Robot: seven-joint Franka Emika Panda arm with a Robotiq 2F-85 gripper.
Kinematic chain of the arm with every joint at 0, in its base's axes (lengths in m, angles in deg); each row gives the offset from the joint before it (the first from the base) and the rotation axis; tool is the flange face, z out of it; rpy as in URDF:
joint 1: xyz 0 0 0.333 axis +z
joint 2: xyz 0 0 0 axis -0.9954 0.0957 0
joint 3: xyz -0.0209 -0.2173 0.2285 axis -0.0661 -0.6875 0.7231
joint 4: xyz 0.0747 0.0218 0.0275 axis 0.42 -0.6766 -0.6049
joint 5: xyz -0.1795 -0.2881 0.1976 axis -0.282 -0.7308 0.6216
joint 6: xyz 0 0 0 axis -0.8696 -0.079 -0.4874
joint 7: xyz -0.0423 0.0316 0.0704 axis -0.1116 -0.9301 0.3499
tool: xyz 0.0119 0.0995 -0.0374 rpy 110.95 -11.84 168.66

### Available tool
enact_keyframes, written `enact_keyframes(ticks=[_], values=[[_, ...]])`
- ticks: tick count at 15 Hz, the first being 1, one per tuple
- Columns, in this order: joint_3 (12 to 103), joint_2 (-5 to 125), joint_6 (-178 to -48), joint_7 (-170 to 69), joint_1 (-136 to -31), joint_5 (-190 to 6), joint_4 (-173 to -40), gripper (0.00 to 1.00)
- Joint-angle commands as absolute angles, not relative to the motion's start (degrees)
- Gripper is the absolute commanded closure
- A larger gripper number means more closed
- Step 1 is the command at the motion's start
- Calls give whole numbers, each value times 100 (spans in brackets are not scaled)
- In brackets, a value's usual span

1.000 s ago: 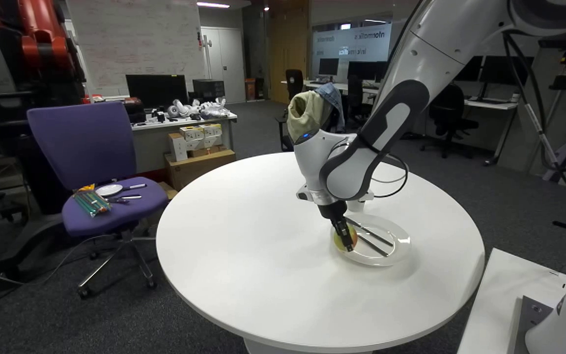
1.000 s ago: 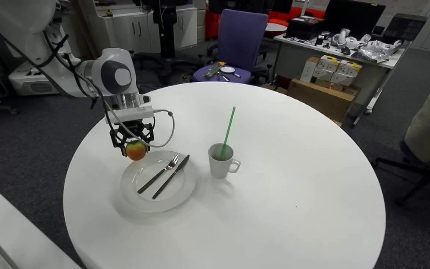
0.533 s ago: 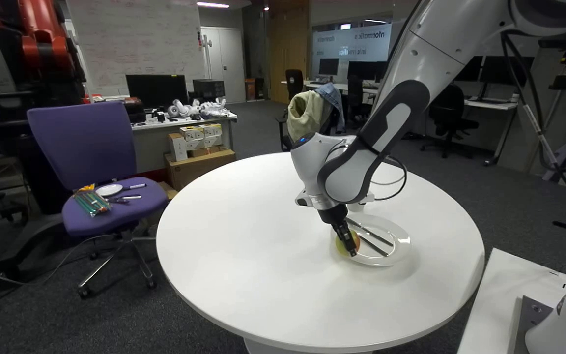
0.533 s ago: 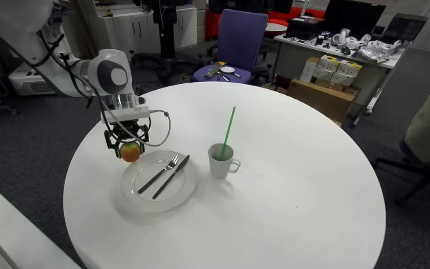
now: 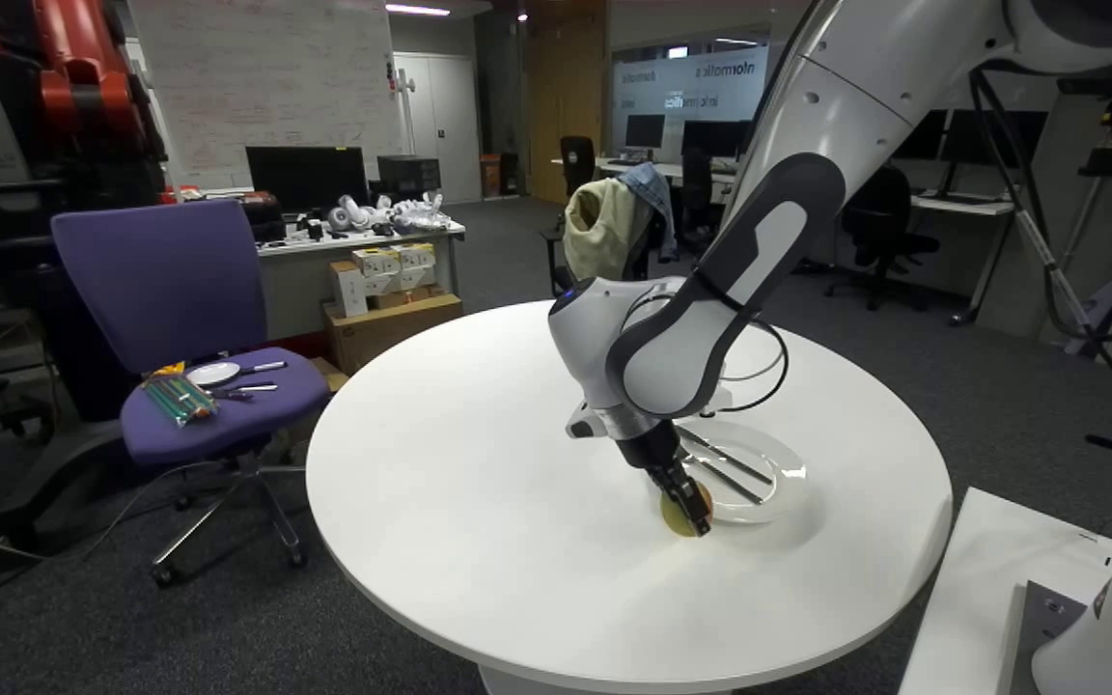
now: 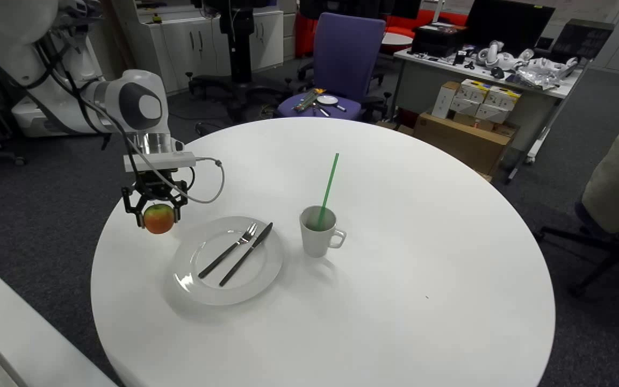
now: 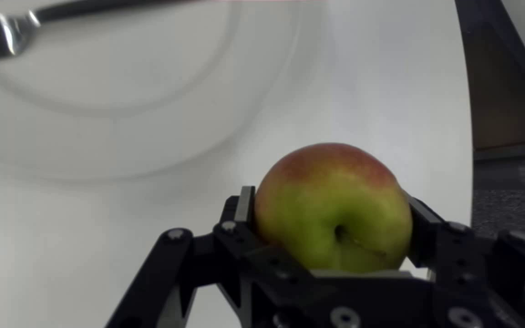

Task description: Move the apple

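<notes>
Apple point(image 7: 333, 209) moved farther from the mug point(image 6: 316, 242), still pinched snug in the gripper point(image 6: 158, 218); plate point(image 6: 265, 263), fork point(image 6: 228, 253) and knife point(image 6: 246, 255) haven't budged.

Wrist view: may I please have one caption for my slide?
The gripper holds an apple beside a plate bearing a fork.

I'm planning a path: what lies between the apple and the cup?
Between apple and cup, an exterior view shows the plate bearing fork and knife.

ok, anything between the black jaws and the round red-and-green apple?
Nothing visible: in the wrist view, the jaws hold the apple from both sides. The round white plate lies off to one side, not between.
</notes>
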State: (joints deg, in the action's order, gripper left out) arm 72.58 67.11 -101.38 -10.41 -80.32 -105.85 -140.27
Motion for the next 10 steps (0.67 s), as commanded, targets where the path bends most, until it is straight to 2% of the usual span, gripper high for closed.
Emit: enact_keyframes(ticks=[1,10], values=[[7602,6368,-10179,-451,-7945,-10329,-14300,50],[7562,6220,-11403,172,-8285,-10077,-14661,50]])
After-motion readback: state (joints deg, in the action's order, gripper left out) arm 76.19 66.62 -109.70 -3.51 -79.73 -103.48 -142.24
